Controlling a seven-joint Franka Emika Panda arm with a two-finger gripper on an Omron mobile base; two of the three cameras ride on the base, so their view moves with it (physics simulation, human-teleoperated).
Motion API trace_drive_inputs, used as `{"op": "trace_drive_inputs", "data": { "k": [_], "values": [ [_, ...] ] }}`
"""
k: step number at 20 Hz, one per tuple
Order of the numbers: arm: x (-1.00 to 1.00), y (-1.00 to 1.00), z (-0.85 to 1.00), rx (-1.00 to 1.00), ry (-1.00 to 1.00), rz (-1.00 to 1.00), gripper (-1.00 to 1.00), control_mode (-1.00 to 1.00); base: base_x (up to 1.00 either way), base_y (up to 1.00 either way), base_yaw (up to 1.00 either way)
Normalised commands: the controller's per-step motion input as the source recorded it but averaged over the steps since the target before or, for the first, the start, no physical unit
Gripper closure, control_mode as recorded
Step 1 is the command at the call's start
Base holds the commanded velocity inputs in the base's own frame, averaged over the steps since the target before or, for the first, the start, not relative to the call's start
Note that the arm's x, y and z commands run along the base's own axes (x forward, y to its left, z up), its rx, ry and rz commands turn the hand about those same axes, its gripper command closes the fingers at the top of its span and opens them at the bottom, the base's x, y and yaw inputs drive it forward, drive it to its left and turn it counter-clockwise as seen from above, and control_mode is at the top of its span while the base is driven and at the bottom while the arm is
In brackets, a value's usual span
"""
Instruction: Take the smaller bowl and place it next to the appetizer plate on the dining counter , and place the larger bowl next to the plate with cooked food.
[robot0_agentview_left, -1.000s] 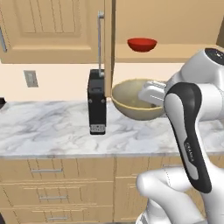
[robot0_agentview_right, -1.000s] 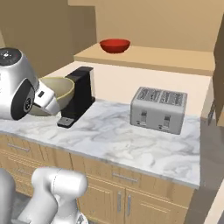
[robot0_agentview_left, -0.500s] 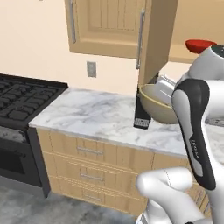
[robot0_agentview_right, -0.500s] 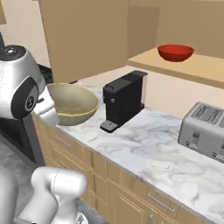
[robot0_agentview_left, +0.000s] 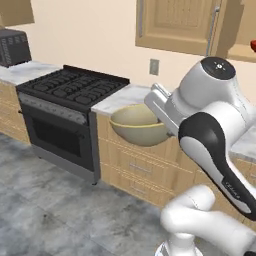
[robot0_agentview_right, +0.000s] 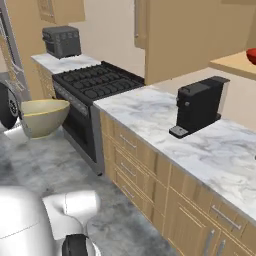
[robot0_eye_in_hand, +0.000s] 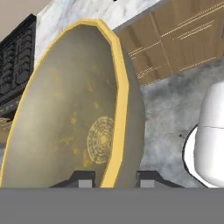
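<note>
The larger bowl (robot0_agentview_left: 137, 125), olive-tan with a yellow rim, hangs in the air in front of the wooden drawers, just right of the stove. In the right base view this bowl (robot0_agentview_right: 44, 116) floats above the grey floor at the left. My gripper (robot0_eye_in_hand: 116, 178) is shut on the bowl's (robot0_eye_in_hand: 78, 118) rim, one fingertip inside on the speckled surface and one outside. A sliver of the smaller bowl (robot0_agentview_right: 251, 55), red, sits on a wooden shelf at the far right edge and also peeks in at the right edge as a red bowl (robot0_agentview_left: 253, 46).
A black stove (robot0_agentview_left: 70, 87) stands left of the marble counter (robot0_agentview_right: 150, 115). A black coffee machine (robot0_agentview_right: 200, 105) sits on that counter. A dark toaster oven (robot0_agentview_right: 61, 41) rests on the far counter beyond the stove. Grey floor (robot0_agentview_left: 50, 200) lies open to the left.
The base has driven and turned, so the whole scene has slid right and the stove has come into view. The tan bowl has stayed in my grip, now off the counter and over the floor.
</note>
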Motion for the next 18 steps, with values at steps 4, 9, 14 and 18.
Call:
{"op": "trace_drive_inputs", "data": {
  "k": [4,9,14,18],
  "values": [
    [0.00,0.00,0.00,0.00,0.00,0.00,1.00,1.00,-0.97,0.18,0.39],
    [0.00,0.00,0.00,0.00,0.00,0.00,1.00,1.00,-0.63,0.00,0.34],
    [0.00,0.00,0.00,0.00,0.00,0.00,1.00,1.00,-0.54,0.06,0.40],
    [0.00,0.00,0.00,0.00,0.00,0.00,1.00,1.00,-0.47,0.23,0.48]
  ]
}}
